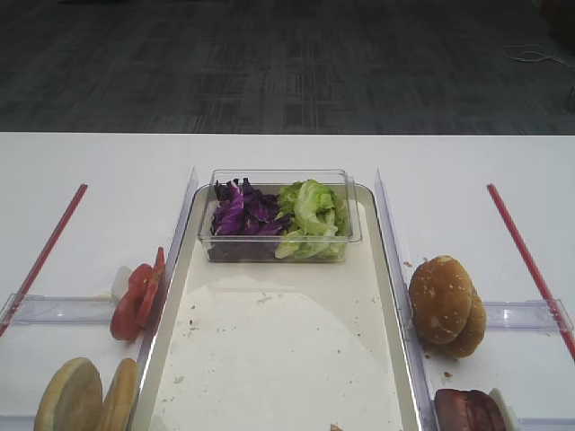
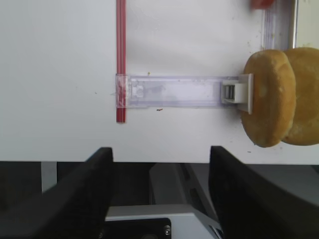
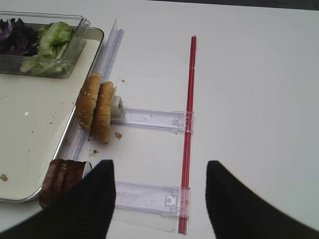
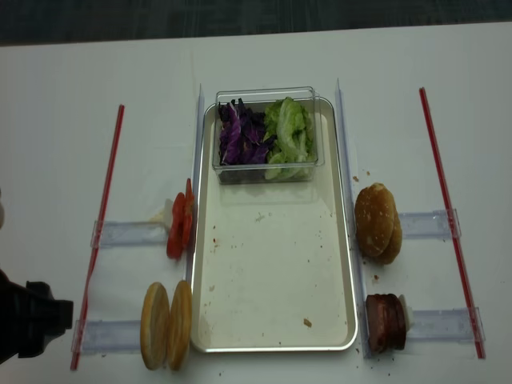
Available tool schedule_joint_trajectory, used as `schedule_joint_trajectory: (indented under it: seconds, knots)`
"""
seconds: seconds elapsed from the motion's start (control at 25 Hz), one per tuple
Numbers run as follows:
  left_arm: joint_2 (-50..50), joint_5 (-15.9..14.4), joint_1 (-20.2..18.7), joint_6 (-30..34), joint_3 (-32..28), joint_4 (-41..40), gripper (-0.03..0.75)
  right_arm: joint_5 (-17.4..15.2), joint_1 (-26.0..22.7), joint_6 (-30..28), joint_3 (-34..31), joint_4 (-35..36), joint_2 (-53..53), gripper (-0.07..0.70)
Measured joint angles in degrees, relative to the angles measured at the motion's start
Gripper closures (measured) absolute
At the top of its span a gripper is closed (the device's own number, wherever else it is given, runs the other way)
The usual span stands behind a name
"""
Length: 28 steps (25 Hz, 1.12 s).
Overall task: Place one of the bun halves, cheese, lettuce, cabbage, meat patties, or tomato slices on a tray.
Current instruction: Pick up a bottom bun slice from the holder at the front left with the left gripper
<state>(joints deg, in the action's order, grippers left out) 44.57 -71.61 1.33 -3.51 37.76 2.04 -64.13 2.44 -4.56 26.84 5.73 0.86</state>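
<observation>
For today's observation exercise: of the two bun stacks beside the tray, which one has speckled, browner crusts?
The bun stack right of the tray, above the meat patties. The left stack is smooth and paler.

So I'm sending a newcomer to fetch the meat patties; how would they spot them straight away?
Find the long silver-rimmed tray in the middle of the white table. Just outside its near right corner, the meat patties stand on edge against a clear rail. They are dark reddish-brown discs, unlike the tan speckled bun tops further back on that side.
</observation>
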Motion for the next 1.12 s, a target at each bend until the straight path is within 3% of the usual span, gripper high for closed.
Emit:
schedule_joint_trajectory:
  seconds: [0.44,0.92,1.12]
  knots:
    - [5.53,0.59,0.0,0.91,0.0,0.47,0.291,0.0,0.0,0.0,0.0,0.0,0.0,0.215]
    - [5.53,0.7,0.0,5.05,0.0,7.88,0.291,0.0,0.0,0.0,0.0,0.0,0.0,0.215]
    - [5.53,0.7,-2.23,5.27,0.0,8.24,0.292,0.0,0.0,0.1,0.0,0.0,0.0,0.215]
